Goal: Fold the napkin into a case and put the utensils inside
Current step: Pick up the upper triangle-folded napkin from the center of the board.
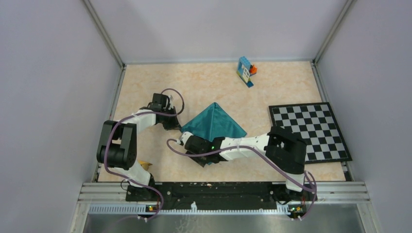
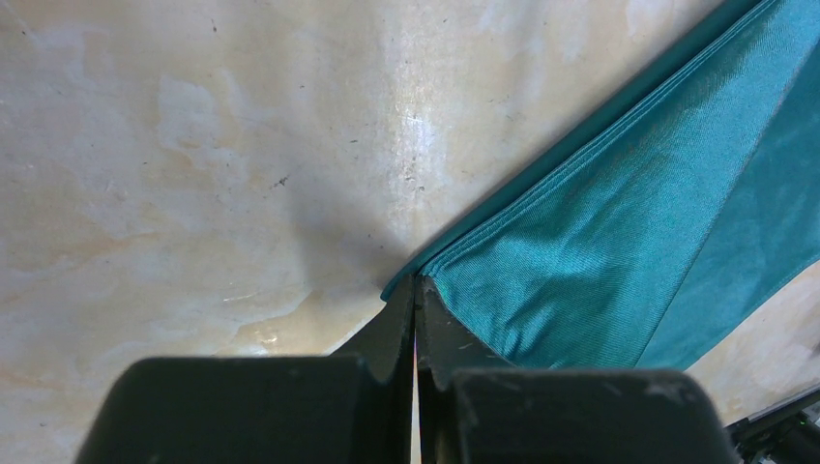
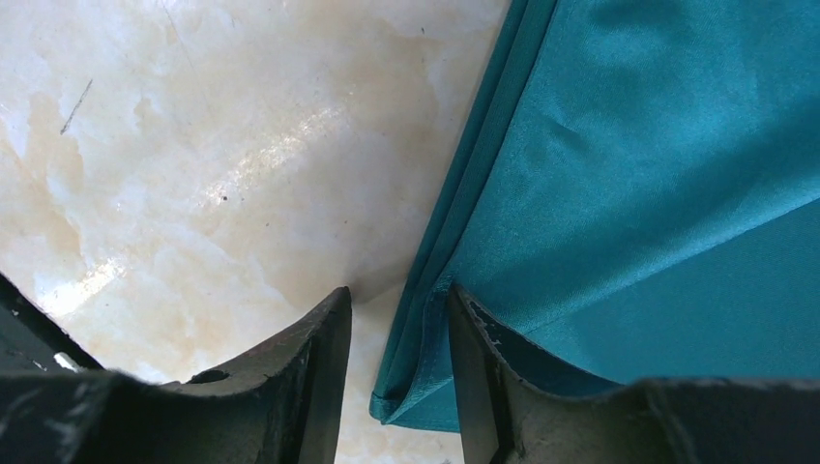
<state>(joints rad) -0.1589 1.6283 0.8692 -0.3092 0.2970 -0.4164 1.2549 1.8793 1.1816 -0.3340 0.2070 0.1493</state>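
Mid-table: napkin (image 1: 216, 124) folded to diamond, point toward far edge, well apart from checkerboard mat (image 1: 308, 128) at right. Left gripper (image 2: 417, 290) jaws together, pinching napkin's left corner. Right gripper (image 3: 396, 295) jaws apart, straddling layered cloth edge at near corner, not clamped. Utensils (image 1: 144, 165): bit of yellow showing beside left arm base, apart from napkin.

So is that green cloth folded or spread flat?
Folded. The cloth forms a diamond, with stacked edges showing in the left wrist view.
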